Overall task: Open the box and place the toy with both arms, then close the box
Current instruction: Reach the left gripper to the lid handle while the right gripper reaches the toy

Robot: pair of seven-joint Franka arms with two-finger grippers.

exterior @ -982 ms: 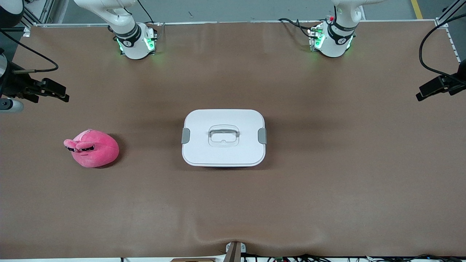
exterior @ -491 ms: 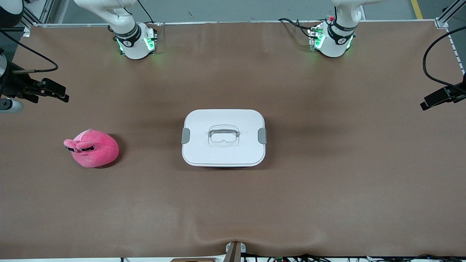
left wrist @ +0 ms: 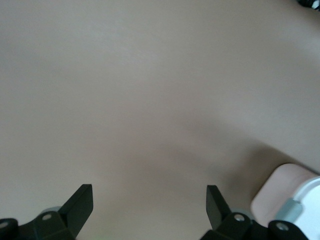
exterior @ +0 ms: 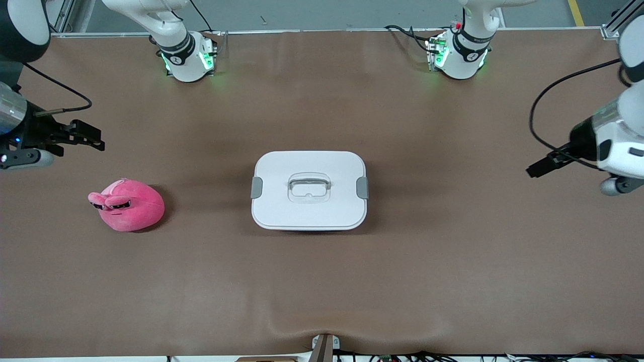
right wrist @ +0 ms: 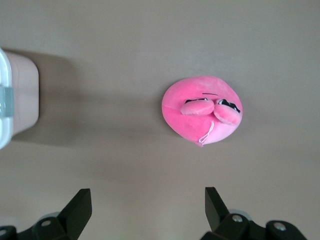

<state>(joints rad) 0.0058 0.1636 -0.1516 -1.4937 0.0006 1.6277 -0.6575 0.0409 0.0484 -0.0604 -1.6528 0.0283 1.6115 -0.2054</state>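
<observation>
The box point(exterior: 309, 190) stands mid-table with its flat white lid on, a grey clip point(exterior: 256, 187) at each short end and a clear handle point(exterior: 309, 186) sunk in the middle. The toy point(exterior: 128, 204), a round pink plush, lies on the brown cloth toward the right arm's end of the table. My right gripper point(exterior: 93, 139) hangs open and empty over bare cloth beside the toy. In the right wrist view the toy point(right wrist: 202, 107) and a corner of the box point(right wrist: 20, 95) show ahead of the right gripper point(right wrist: 147, 202). My left gripper point(exterior: 534, 170) hangs open and empty over bare cloth toward the left arm's end; from the left gripper point(left wrist: 148, 200), a box corner point(left wrist: 290, 200) shows.
Brown cloth point(exterior: 322, 281) covers the whole table. The two arm bases point(exterior: 188, 58) point(exterior: 458, 55) glow green along the table edge farthest from the front camera. A small bracket point(exterior: 324, 347) sits at the nearest edge.
The left arm's hand has swung in over the table from its end, toward the box. The right gripper has shifted slightly toward the toy. Box and toy have not moved.
</observation>
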